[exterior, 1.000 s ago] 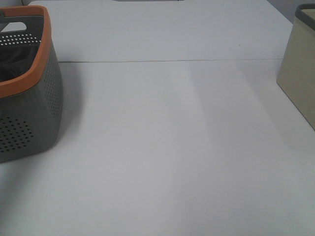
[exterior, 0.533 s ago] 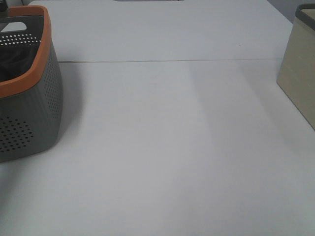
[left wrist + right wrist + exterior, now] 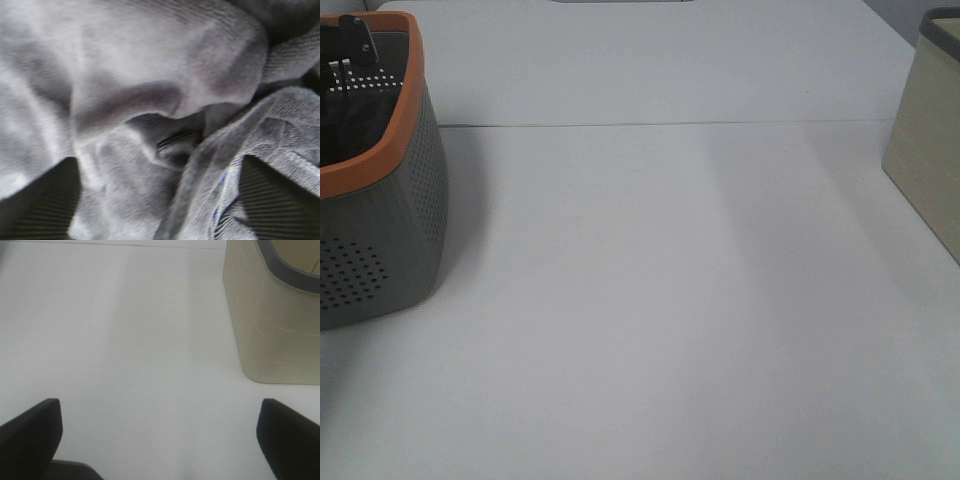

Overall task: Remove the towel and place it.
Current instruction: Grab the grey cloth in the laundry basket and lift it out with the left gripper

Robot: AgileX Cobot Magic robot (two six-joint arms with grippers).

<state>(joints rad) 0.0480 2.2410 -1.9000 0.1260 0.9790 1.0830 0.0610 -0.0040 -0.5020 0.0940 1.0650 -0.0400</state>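
Observation:
The towel (image 3: 150,75) fills the left wrist view as crumpled greyish-purple terry cloth with a hemmed edge (image 3: 225,190). My left gripper (image 3: 150,215) is open and low over the towel, its dark ribbed fingers (image 3: 35,205) on either side of a fold. In the high view a black part of my left arm (image 3: 350,40) reaches down into the grey basket with the orange rim (image 3: 415,90) at the far left. My right gripper (image 3: 160,440) is open and empty above the bare table, out of the high view.
A beige bin with a dark rim (image 3: 930,140) stands at the table's right edge and also shows in the right wrist view (image 3: 270,315). The white table (image 3: 660,280) stretches between basket and bin, with a seam line across its back.
A black part of my left arm has come into view inside the basket, covering the handle hole seen before. Nothing else on the table has moved.

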